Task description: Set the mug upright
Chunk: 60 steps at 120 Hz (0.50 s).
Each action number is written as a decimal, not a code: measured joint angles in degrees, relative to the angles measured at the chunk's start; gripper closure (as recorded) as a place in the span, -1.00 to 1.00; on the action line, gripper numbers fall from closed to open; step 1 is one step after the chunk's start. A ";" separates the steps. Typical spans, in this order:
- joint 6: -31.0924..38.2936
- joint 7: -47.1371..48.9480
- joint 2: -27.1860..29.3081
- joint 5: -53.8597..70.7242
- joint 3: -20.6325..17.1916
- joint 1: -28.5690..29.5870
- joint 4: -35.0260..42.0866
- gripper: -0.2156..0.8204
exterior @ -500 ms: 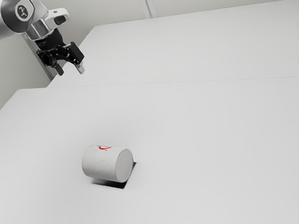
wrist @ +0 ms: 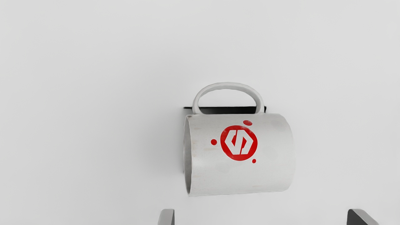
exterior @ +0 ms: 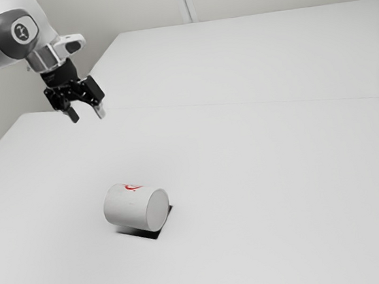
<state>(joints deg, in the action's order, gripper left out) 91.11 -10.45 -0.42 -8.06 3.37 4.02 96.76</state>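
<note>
Fingers point(wrist: 166, 215): wide apart, nothing between them; the gripper point(exterior: 87, 118) hangs above the mug and toward the exterior view's left of it, well clear.
Mug point(exterior: 135, 208): on its side on the table point(exterior: 282, 172), so not upright. Its round wall could let it roll if one finger lands before the other.
Mouth point(wrist: 187, 156): open end of the mug. A grip close to it would probably leave the base heavy and sagging, and the mug might swing the wrong way as it lifts.
Handle point(wrist: 227, 86): on the mug's side away from the fingertips. A finger coming down on the loop could jam or twist the mug; turned carelessly, the loop could also knock the tabletop.
Dark patch point(wrist: 232, 110): beside the mug, under the handle; likely shadow, and a poor guide to height if trusted.
Red mark point(wrist: 239, 143): on the mug's wall, between mouth and base.
Base point(wrist: 290, 153): the mug's closed end. If the turn stops short, it would meet the table on its edge, and letting go then could topple the mug.
</note>
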 joint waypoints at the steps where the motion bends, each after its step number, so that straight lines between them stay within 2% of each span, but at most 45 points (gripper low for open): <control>1: -0.09 0.01 0.49 -0.30 0.01 -0.01 0.68 -0.58; 23: -2.49 -0.58 6.64 -7.57 0.63 1.32 7.84 -0.58; 60: -6.39 -9.40 6.67 -21.40 10.70 4.00 14.16 -0.58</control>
<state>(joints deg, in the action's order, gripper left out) 84.73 -19.85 6.25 -29.46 14.07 8.02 110.92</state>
